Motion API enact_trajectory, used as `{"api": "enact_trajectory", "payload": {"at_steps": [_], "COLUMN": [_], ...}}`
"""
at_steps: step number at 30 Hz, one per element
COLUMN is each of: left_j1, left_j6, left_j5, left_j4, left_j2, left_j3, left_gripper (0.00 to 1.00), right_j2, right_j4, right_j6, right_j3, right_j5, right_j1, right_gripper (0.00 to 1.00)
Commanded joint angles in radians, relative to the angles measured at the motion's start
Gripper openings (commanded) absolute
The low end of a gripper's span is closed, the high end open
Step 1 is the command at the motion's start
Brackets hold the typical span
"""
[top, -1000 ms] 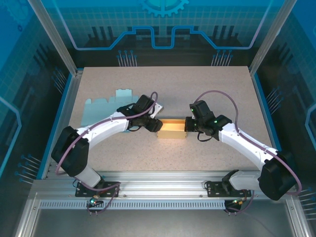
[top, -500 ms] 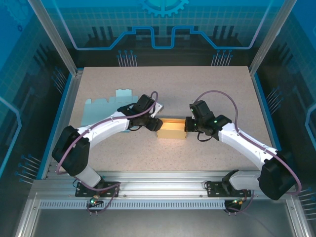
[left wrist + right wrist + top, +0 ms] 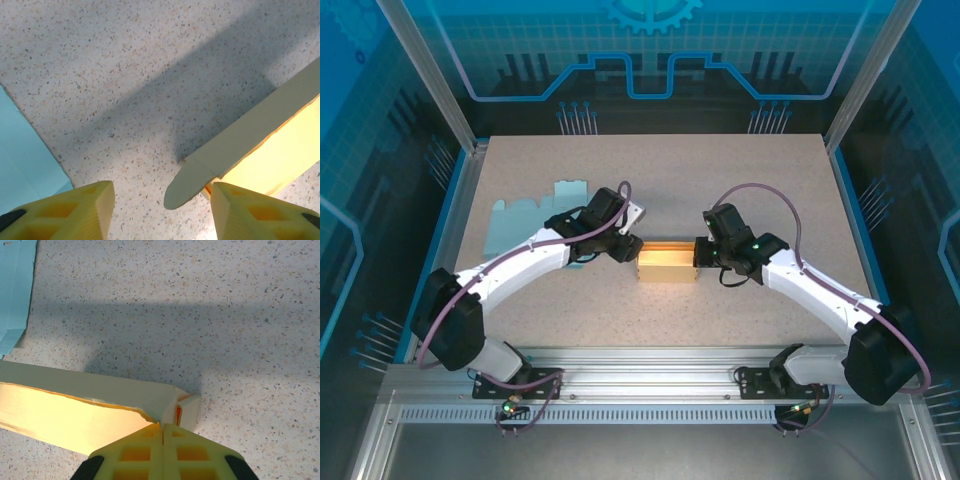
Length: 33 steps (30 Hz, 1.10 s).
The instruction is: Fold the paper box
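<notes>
Speckled beige tabletop (image 3: pixel 720 180) inside a blue-lit enclosure, seen from above, with two white robot arms reaching in from the near edge. At the centre lies the paper box (image 3: pixel 666 262), yellow and partly folded. It is a narrow trough whose long axis runs left to right across the table, one end towards each arm.

The right gripper (image 3: pixel 700 258) is at the box's right end. Seen from its wrist camera, its yellow fingers (image 3: pixel 145 452) are pressed tightly together, and the upper edge of the box wall runs straight into the seam between them — clamped on the paper.

The left gripper (image 3: pixel 628 247) is at the box's left end. From its wrist camera its two fingers (image 3: pixel 90 210) stand well apart, gripping nothing. A pale rounded tab (image 3: pixel 182 187) juts from the box's end and points into the gap between them. Whether either finger touches it cannot be told.

A flat blue card sheet (image 3: pixel 535 212) lies on the table behind the left arm, well apart from the box.
</notes>
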Motion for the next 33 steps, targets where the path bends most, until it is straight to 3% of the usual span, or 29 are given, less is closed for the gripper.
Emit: {"api": "enact_trajectory", "payload": {"at_steps": [1, 11, 28, 33], "left_j1": [0.006, 0.007, 0.008, 0.007], "left_j6": [0.038, 0.036, 0.074, 0.069], "left_j5": [-0.020, -0.003, 0.014, 0.035], "left_j4": [-0.085, -0.089, -0.094, -0.106], "left_j2": [0.015, 0.050, 0.099, 0.112], "left_j3": [0.043, 0.074, 0.105, 0.125], "left_gripper": [0.53, 0.39, 0.34, 0.15], "right_j2": [0.015, 0.014, 0.013, 0.013], "right_j4": [-0.027, -0.027, -0.024, -0.023], "right_j6": [-0.001, 0.001, 0.002, 0.002], "right_j3": [-0.006, -0.008, -0.012, -0.010], "right_j5": [-0.004, -0.003, -0.006, -0.005], "right_j1": [0.017, 0.018, 0.018, 0.019], "right_gripper": [0.00, 0.00, 0.00, 0.00]}}
